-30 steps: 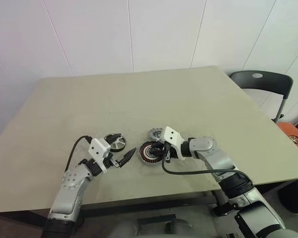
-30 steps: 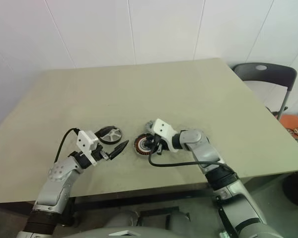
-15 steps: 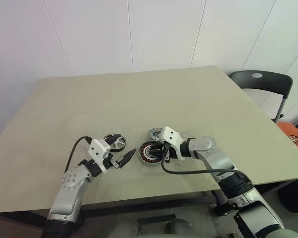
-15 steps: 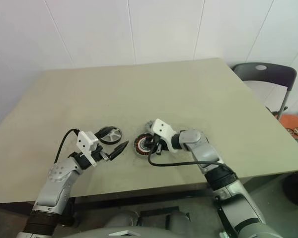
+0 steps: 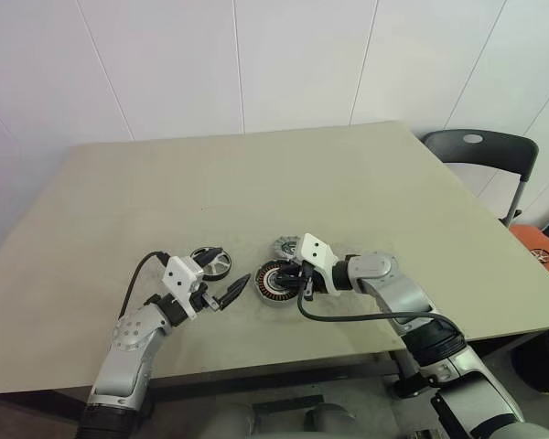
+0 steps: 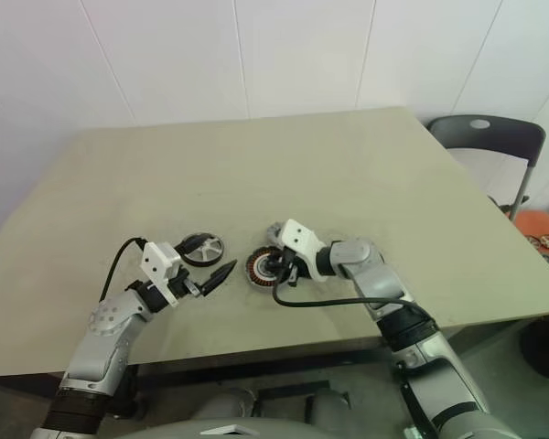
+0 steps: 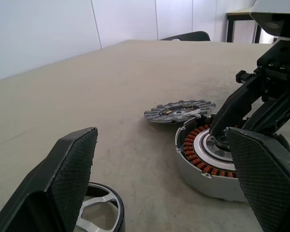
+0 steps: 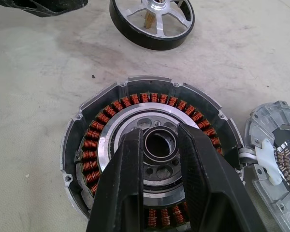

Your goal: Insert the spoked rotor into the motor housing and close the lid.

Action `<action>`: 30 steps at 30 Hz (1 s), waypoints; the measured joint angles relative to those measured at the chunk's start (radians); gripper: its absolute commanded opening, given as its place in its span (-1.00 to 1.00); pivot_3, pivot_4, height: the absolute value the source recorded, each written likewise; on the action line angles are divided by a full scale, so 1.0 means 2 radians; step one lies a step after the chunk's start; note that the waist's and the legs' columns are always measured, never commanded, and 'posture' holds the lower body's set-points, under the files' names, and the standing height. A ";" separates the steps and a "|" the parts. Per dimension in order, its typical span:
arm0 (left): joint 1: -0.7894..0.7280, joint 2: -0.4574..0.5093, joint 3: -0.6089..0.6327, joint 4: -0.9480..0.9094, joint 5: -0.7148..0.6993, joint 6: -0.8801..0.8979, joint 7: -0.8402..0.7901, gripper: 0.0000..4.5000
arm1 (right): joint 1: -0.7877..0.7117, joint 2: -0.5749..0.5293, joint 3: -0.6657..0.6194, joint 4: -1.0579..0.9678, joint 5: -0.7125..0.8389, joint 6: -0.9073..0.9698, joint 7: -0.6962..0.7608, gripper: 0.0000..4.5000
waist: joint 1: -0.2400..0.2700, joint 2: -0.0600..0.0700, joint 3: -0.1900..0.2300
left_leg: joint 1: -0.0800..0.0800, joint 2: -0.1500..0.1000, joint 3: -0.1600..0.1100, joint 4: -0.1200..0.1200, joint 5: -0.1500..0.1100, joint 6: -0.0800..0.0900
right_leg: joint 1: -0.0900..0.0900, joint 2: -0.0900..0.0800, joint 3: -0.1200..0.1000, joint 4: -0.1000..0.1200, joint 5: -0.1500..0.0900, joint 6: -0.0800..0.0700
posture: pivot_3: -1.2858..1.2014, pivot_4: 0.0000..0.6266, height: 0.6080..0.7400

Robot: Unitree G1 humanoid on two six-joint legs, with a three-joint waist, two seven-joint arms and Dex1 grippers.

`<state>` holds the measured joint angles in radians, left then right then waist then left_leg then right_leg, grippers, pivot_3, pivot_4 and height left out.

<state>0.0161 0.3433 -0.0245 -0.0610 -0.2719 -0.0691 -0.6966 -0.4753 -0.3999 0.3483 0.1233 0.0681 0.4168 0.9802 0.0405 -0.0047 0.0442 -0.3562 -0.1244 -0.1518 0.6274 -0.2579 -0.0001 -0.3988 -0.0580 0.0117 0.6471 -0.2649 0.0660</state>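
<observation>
Nothing has moved: the right pincer stays narrowed astride the housing hub, the left pincer spread empty, rotor and lid still waiting near the worktop's front edge.

You can see only some of the near part of the housing windings in the R wrist view: the right gripper fingers and the frame edge hide the rest. Whether those fingers touch the hub or hang just above it, can't tell.

Rotor, just beside the housing, runs off the edge there, so only part shows. In the L wrist view the frame edge cuts its near rim.

Lid on the housing's other side is half cut by the frame and partly behind a left gripper finger.

In the head views the housing is too small to read windings or hub detail.
</observation>
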 measured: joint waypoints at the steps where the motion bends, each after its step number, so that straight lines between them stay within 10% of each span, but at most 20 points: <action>1: 0.000 0.000 0.000 0.000 0.000 0.000 0.000 1.00 | 0.000 0.000 0.000 0.000 0.001 0.001 0.000 -0.70 | 0.000 0.000 0.000 | 0.000 0.000 0.000 0.000 0.000 0.000 | 0.000 0.000 0.000 0.000 0.000 0.000 | 0.03 -1.00 1.00; 10: 0.000 0.000 0.000 0.000 0.000 0.000 0.000 1.00 | 0.000 0.004 -0.002 0.000 0.003 0.008 0.000 -0.70 | 0.000 0.000 0.000 | 0.000 0.000 0.000 0.000 0.000 0.000 | 0.000 0.000 0.000 0.000 0.000 0.000 | 0.03 -1.00 1.00; 16: 0.000 0.000 0.000 0.000 0.001 0.000 0.000 1.00 | 0.001 0.011 -0.002 0.000 0.007 0.011 0.001 0.16 | -0.001 0.000 0.000 | 0.000 0.000 0.000 0.000 0.000 0.000 | 0.000 0.000 0.000 0.000 0.000 0.000 | 0.03 -1.00 1.00; 25: 0.000 0.000 0.000 0.000 0.001 0.000 0.001 1.00 | 0.002 0.034 -0.007 0.006 0.028 0.018 -0.006 0.16 | 0.000 0.000 0.000 | 0.000 0.000 0.000 0.000 0.000 0.000 | 0.000 0.000 0.000 0.000 0.000 0.000 | 0.03 -1.00 1.00; 30: 0.000 0.000 0.000 0.001 0.001 0.000 0.001 1.00 | -0.002 0.034 -0.016 0.022 0.027 0.016 -0.022 -0.41 | 0.000 0.000 0.000 | 0.000 0.000 0.000 0.000 0.000 0.000 | -0.001 0.000 0.000 0.000 0.000 0.000 | 0.03 -1.00 1.00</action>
<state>0.0162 0.3436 -0.0247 -0.0596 -0.2698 -0.0692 -0.6952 -0.4793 -0.3315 0.3172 0.1669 0.1219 0.4480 0.9355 0.0407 -0.0045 0.0443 -0.3566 -0.1242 -0.1516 0.6270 -0.2584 -0.0007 -0.3999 -0.0576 0.0121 0.6472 -0.2648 0.0661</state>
